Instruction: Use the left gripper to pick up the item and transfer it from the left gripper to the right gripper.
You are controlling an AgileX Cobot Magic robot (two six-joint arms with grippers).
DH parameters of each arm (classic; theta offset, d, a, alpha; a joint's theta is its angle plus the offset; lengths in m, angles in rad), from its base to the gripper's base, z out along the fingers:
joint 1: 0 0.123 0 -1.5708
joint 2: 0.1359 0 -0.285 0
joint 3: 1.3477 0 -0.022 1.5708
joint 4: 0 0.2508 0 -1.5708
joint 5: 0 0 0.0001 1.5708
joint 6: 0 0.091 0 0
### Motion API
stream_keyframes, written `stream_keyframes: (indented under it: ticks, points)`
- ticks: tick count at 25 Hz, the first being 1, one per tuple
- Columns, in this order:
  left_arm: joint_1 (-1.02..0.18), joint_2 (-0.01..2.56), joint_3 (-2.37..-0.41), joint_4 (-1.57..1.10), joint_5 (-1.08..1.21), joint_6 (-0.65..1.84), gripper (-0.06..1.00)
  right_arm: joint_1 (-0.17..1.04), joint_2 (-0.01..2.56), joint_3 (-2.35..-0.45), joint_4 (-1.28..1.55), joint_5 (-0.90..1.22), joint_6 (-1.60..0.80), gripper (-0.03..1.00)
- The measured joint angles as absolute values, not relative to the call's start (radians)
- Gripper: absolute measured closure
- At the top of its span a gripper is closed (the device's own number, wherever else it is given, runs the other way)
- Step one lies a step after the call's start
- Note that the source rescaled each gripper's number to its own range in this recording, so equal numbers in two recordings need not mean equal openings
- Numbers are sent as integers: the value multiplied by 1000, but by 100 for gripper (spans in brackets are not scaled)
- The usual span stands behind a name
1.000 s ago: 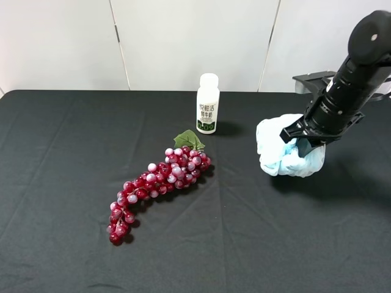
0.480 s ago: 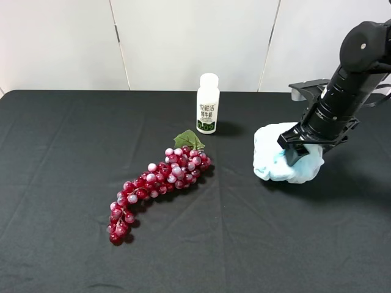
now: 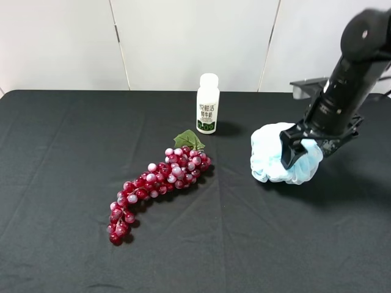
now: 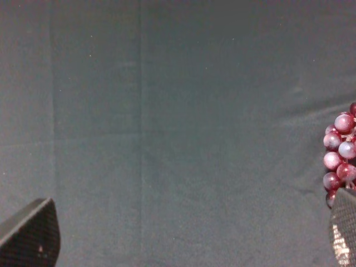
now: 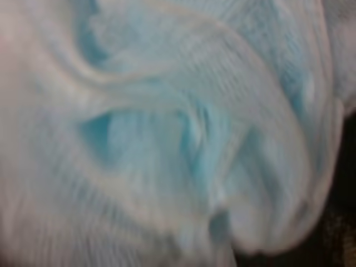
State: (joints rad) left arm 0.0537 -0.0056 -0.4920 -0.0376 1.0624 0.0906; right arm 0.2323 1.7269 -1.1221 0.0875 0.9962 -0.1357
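The pale blue-and-white bath puff (image 3: 272, 160) rests on the black tablecloth at the right. My right gripper (image 3: 293, 152) comes down onto it from above, and its black jaws are sunk into the ruffles and open. The right wrist view is filled by the puff (image 5: 167, 133), blurred and very close. My left gripper (image 4: 186, 239) does not show in the high view. In its wrist view only its two fingertips (image 4: 30, 233) show, far apart, open and empty over bare cloth beside the grapes.
A dark red grape bunch (image 3: 160, 183) with a green leaf lies mid-table; its edge shows in the left wrist view (image 4: 340, 150). A white bottle (image 3: 208, 104) stands upright behind it. The black cloth (image 3: 61, 183) covers the table; a white wall stands behind.
My right gripper has opened from closed, and the puff sits on the cloth. The grapes and bottle have not moved.
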Motion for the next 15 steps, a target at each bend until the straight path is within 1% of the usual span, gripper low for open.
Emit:
stream_keyframes:
  ticks: [6,10,15]
  points:
    - [54,-6,-492,-38,1062,91,-2,232,1727,-1277,109,1190,-123,-3]
    - [54,-6,-492,-38,1062,91,-2,232,1693,-1298,133,1204,-122,-3]
    - [54,-6,-492,-38,1062,91,-2,232,1571,-1298,138,1210,-111,-3]
